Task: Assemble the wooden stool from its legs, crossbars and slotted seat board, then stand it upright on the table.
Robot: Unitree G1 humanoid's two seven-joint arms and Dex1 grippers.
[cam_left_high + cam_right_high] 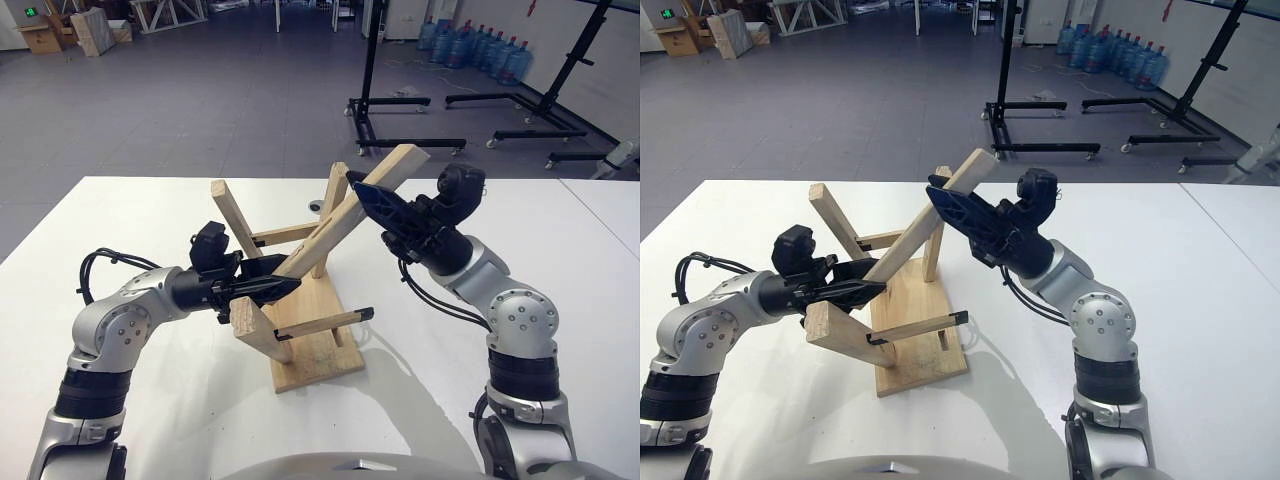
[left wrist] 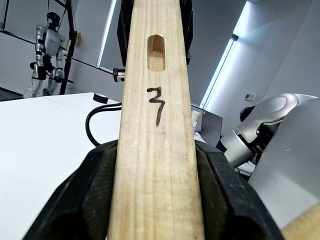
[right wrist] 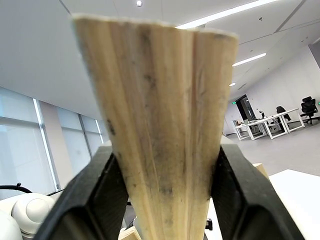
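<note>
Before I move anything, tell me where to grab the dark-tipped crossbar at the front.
I'd grip the crossbar mid-span, coming from above on the robot's right. It juts nearly level over the seat board, with one end seated in the front leg and the dark-tipped end free.

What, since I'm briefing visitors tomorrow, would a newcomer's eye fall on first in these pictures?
The long wooden leg held slanting above the table stands out first, with the left gripper clamped on its lower part and the right gripper near its upper end. Under it, the seat board lies on the white table, with three other legs and two crossbars above it.
</note>
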